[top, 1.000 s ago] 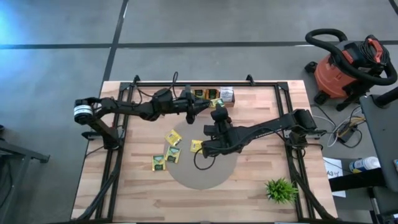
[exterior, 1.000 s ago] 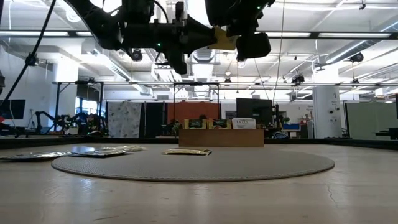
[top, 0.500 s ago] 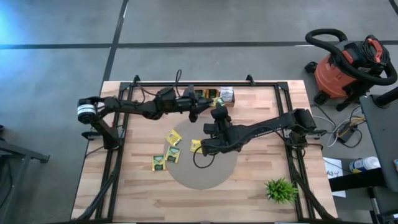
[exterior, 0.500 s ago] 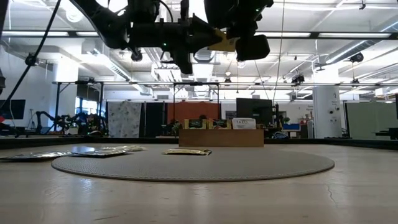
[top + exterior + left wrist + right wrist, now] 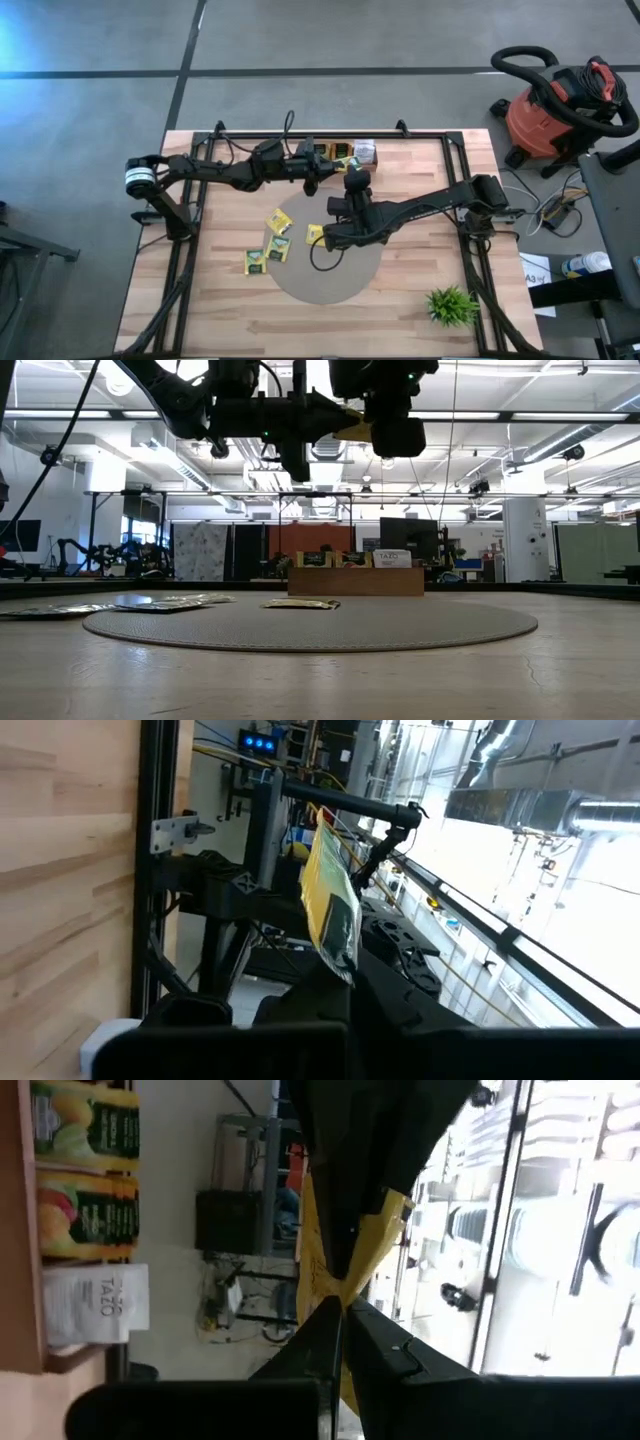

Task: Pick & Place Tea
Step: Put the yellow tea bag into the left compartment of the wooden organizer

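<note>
The left end effector is closed on a yellow square tea-bag packet, held high above the light wooden bench near the brown wooden divided tray. The right end effector is also closed, pinching the same packet from the opposite side. Four more yellow packets lie flat on and beside the round grey mat.
</note>
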You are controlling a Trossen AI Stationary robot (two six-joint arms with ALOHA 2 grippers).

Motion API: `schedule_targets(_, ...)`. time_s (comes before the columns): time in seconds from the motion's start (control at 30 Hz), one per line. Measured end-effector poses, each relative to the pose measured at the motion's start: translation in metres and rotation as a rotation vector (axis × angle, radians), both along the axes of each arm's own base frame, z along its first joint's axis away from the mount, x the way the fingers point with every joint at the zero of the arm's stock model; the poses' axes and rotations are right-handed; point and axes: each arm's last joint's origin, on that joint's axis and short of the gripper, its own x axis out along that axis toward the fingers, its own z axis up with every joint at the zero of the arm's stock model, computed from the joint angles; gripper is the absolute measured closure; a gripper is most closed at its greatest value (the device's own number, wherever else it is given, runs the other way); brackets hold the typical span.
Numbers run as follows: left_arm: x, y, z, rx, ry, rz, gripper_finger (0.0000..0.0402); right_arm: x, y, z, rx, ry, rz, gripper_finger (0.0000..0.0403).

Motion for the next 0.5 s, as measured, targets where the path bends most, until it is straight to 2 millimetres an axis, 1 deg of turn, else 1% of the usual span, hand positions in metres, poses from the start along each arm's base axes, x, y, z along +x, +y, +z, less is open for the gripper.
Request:
schedule_targets(0.2, -0.001, 0.003, 0.0, 0.009, 0.0, 0.007, 0.04, 0.0, 0.001, 0.0, 0.052, -0.175, -0.011, 0.039)
schedule_targets(0.3, -0.002, 0.006, -0.001, 0.016, 0.009, 0.011, 0.04, 0.001, 0.002, 0.001, 0.123, -0.179, -0.002, 0.039)
schedule_targets(0.5, -0.005, 0.017, 0.0, 0.05, 0.007, 0.027, 0.0401, 0.0, 0.004, 0.005, 0.151, -0.247, -0.004, 0.039)
